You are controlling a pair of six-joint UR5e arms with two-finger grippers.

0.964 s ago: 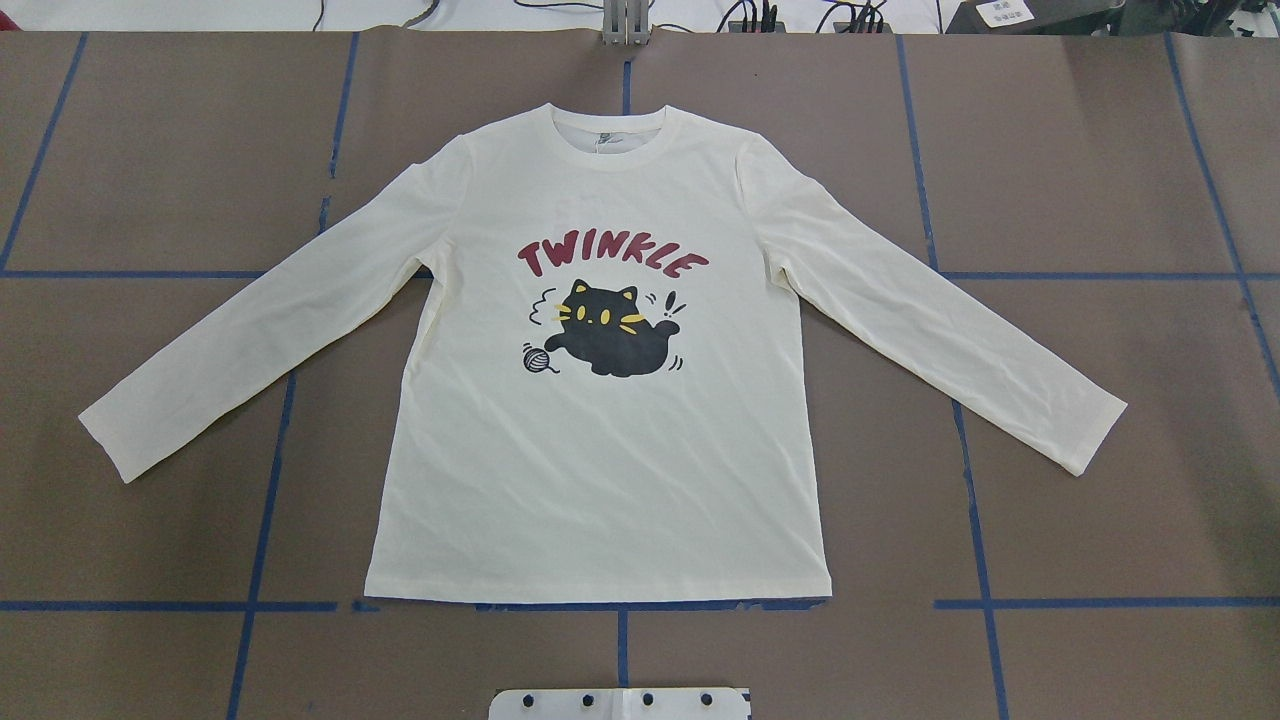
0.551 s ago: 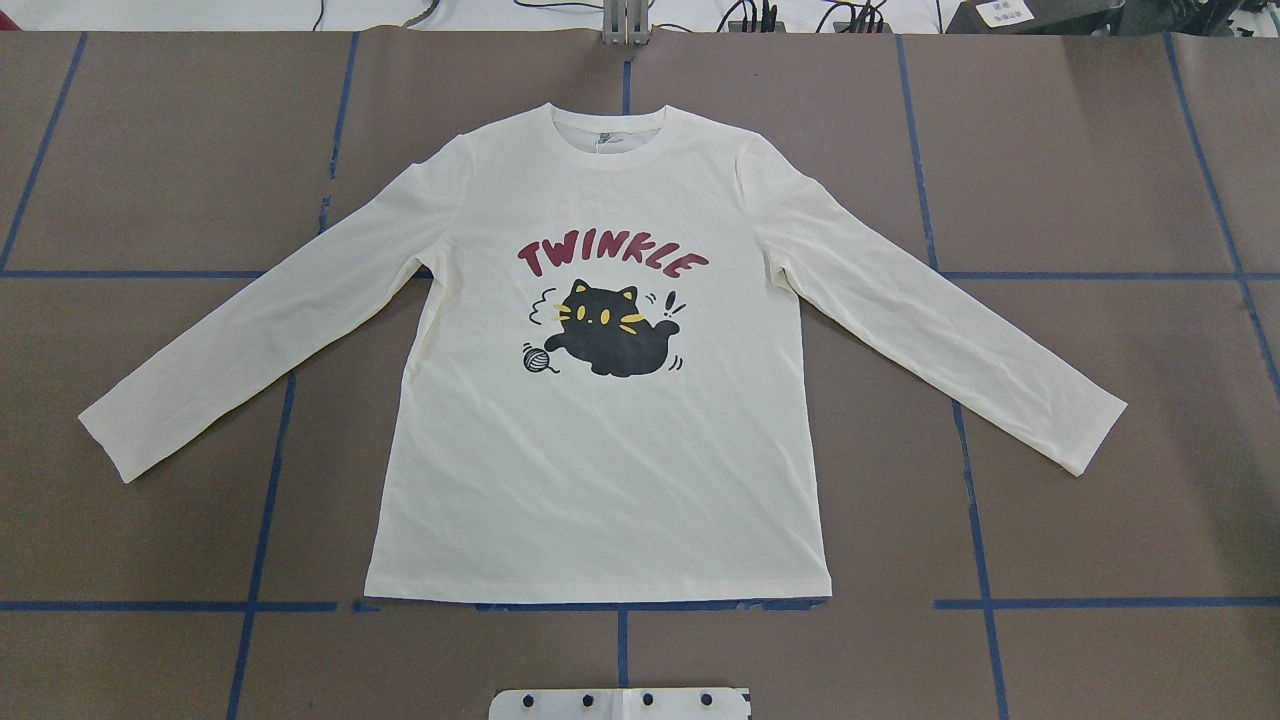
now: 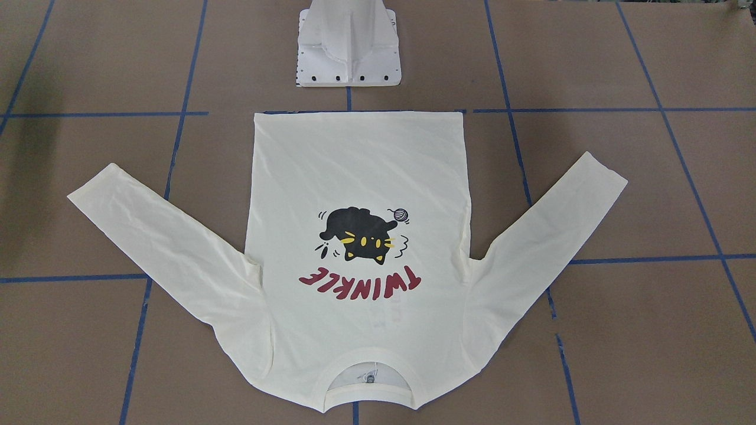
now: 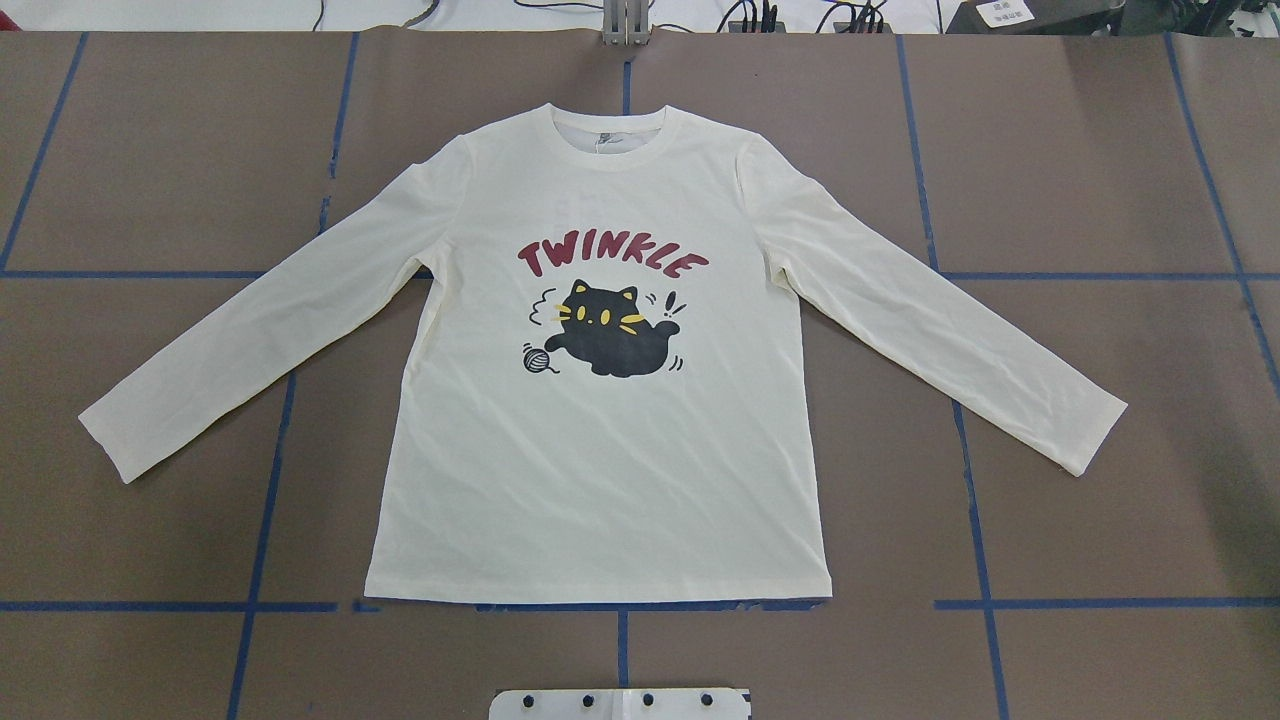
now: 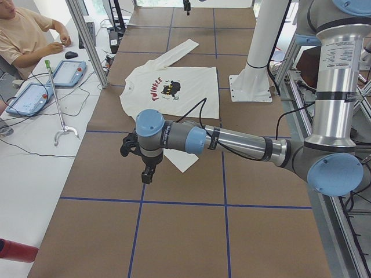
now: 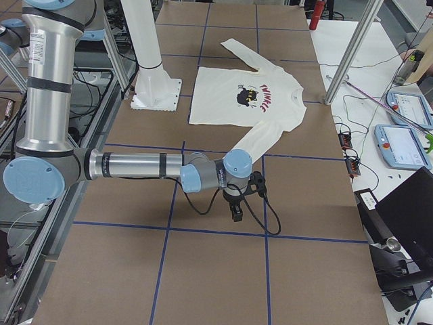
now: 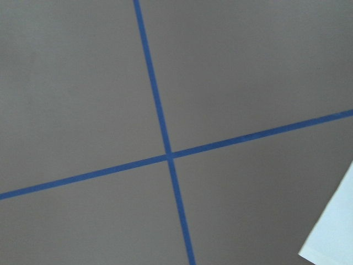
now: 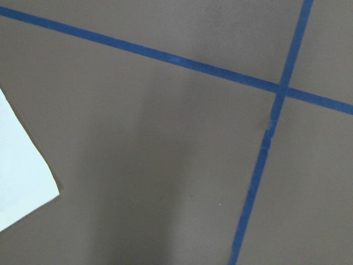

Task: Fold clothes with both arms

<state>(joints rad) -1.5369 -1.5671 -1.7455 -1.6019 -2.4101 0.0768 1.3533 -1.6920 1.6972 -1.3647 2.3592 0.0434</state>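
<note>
Robotics lab: a grey robot arm (image 5: 243,143) is hanging over a table (image 4: 1100,180) papered brown and gridded with blue tape (image 4: 1100,603), aluminium frame posts (image 5: 87,43) are standing along its edge, and an operator (image 5: 23,35) is sitting beside teach pendants (image 5: 68,72)

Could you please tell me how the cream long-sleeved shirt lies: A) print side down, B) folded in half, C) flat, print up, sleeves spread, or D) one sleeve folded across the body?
C: the cream long-sleeved cotton shirt lies flat with its black cat print facing up and both sleeves spread out to the sides.
</note>
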